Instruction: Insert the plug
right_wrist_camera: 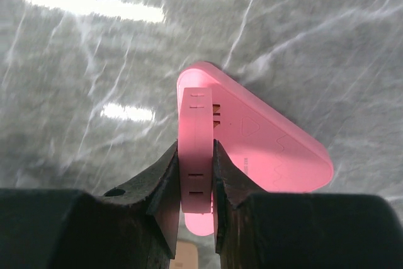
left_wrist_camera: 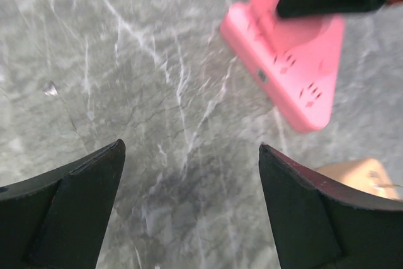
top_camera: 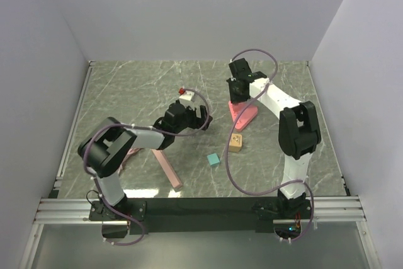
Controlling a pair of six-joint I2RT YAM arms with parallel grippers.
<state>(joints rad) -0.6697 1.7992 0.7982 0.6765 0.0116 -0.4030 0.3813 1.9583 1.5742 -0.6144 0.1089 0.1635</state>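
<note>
Between right fingers point(right_wrist_camera: 158, 188), pink plug point(right_wrist_camera: 196, 150)

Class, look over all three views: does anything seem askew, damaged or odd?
Nothing spilled or broken. The one oddity: the pink piece pinched in the right hand is held upright over the end of the flat pink triangular block.
</note>
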